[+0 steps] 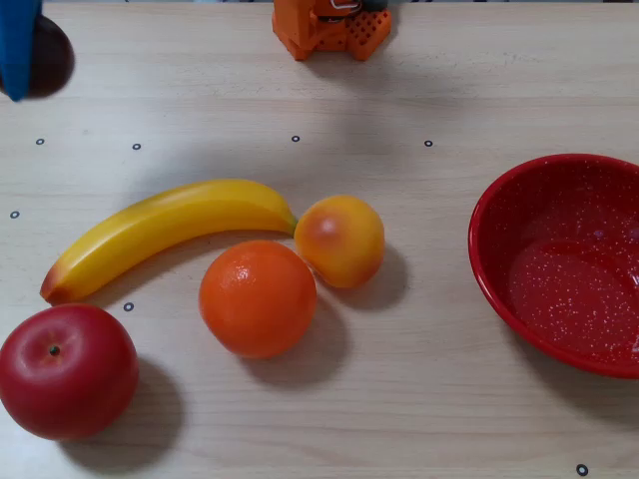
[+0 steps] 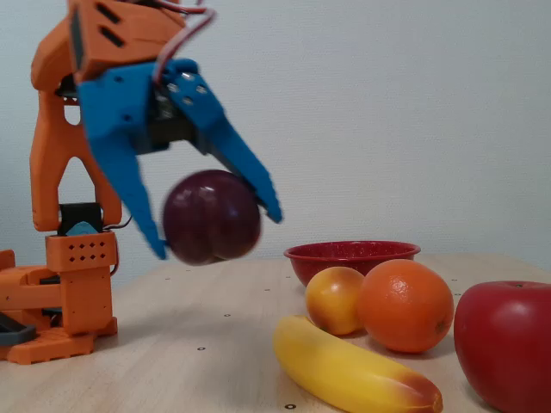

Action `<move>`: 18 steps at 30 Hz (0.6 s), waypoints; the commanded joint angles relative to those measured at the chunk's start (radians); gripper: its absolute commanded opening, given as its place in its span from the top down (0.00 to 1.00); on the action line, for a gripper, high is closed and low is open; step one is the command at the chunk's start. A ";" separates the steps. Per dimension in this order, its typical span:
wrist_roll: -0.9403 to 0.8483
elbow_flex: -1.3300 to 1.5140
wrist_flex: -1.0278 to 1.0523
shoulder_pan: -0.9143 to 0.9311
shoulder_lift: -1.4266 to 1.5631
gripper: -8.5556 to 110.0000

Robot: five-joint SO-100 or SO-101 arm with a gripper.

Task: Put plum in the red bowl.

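While the blue two-finger gripper (image 2: 215, 228) pinches the glossy dark purple plum (image 2: 211, 216) aloft, well apart from the speckled red bowl (image 2: 351, 255), its round skin risks slipping out mid-carry.

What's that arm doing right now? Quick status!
Gripper shut on plum, lifted clear of table. Red bowl empty, off to the side. Peach, orange, banana on table below.
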 commanded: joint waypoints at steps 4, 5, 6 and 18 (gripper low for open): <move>0.141 -0.249 0.127 -0.183 0.086 0.93; 0.164 -0.279 0.149 -0.216 0.075 0.93; 0.190 -0.307 0.163 -0.252 0.067 0.93; 0.505 -0.348 0.215 -0.669 0.095 0.93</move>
